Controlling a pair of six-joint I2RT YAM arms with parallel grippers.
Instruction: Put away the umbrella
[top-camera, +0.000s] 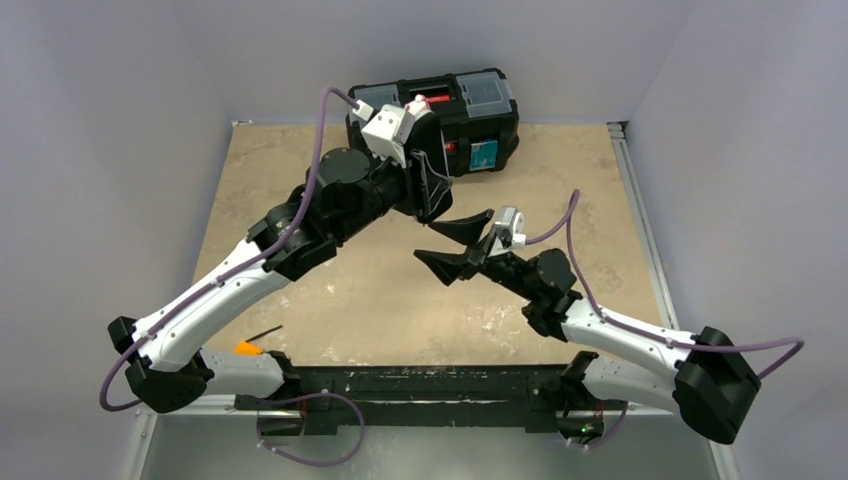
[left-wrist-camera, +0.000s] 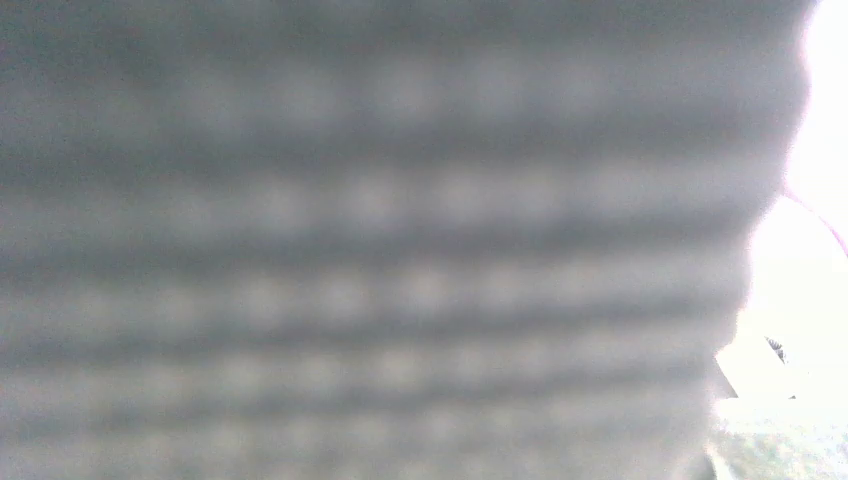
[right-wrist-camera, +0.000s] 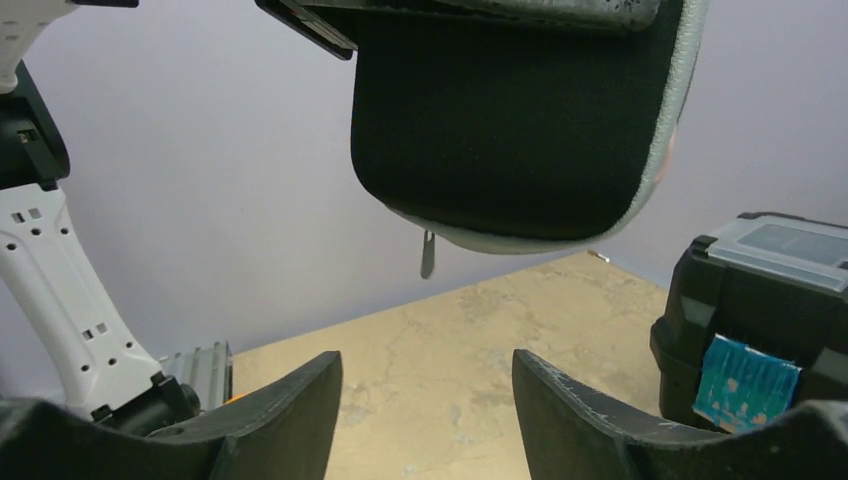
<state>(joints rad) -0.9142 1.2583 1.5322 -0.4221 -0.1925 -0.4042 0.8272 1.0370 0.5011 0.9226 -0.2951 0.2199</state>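
Note:
My left gripper (top-camera: 420, 185) is raised over the middle of the table and shut on a small grey hard case (top-camera: 436, 195). The case hangs open side towards the right wrist view (right-wrist-camera: 500, 120), showing a black lining, a grey rim and a dangling zip pull. The left wrist view is filled by its blurred grey weave (left-wrist-camera: 380, 240). My right gripper (top-camera: 452, 247) is open and empty just below and right of the case, its fingers (right-wrist-camera: 280, 410) spread wide. The pink umbrella is not clearly in view; only a thin pink line shows at the left wrist view's right edge, and a bit of pink at the top of the case beside my left gripper.
A black toolbox (top-camera: 480, 110) with clear lid compartments stands at the table's far edge, and shows in the right wrist view (right-wrist-camera: 760, 300). A small orange item (top-camera: 247, 348) and a thin black stick (top-camera: 264, 333) lie near the left arm's base.

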